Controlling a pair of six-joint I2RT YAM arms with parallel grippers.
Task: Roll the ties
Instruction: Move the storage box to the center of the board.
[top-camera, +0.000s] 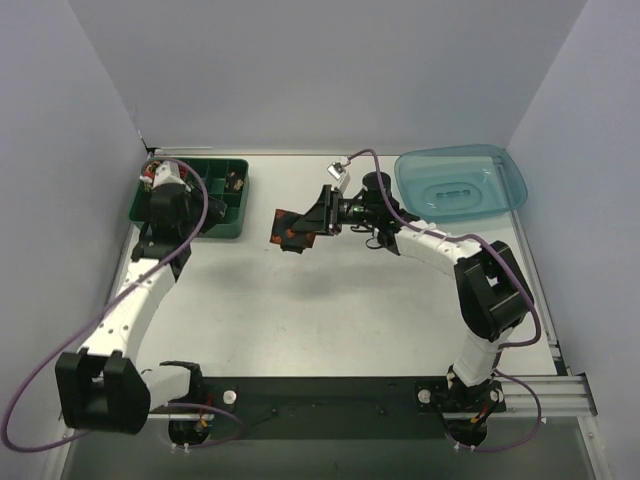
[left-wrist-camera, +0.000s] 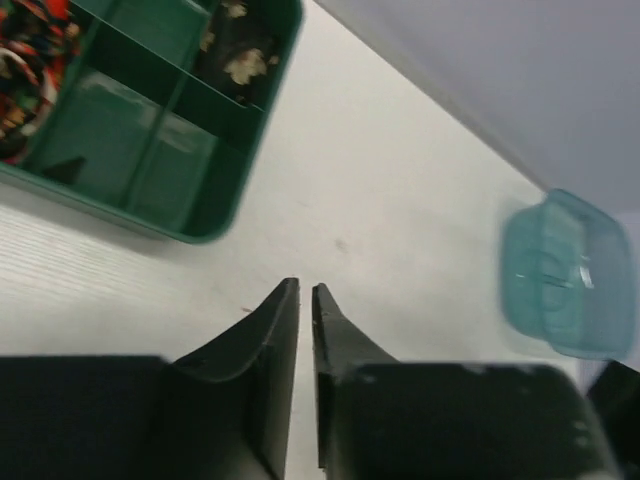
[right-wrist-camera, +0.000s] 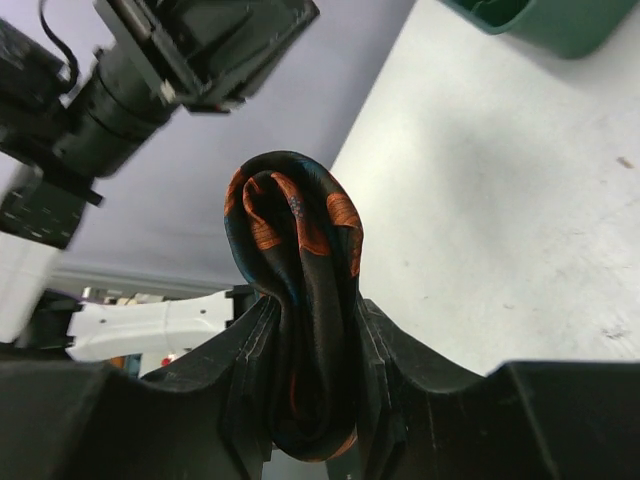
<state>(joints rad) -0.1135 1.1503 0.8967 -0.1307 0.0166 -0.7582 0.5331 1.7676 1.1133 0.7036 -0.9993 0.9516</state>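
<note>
The right end effector (right-wrist-camera: 310, 315) is clamped on the rolled dark tie (right-wrist-camera: 295, 235), above the tabletop's (top-camera: 320, 320) far middle. The left end effector (left-wrist-camera: 305, 292), nearly closed and empty, hovers by the green tray (left-wrist-camera: 150, 225) at the far-left corner; its blurred coils (left-wrist-camera: 25, 50) may be more ties.

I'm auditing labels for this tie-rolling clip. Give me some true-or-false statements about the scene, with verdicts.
The right gripper holds a dark tie. True.
That tie hangs out straight. False: it is coiled up in the grip.
The left gripper holds a tie. False: it holds nothing.
The green tray has compartments. True.
The tub touches the tray. False: they stand well apart, the tub far right.
</note>
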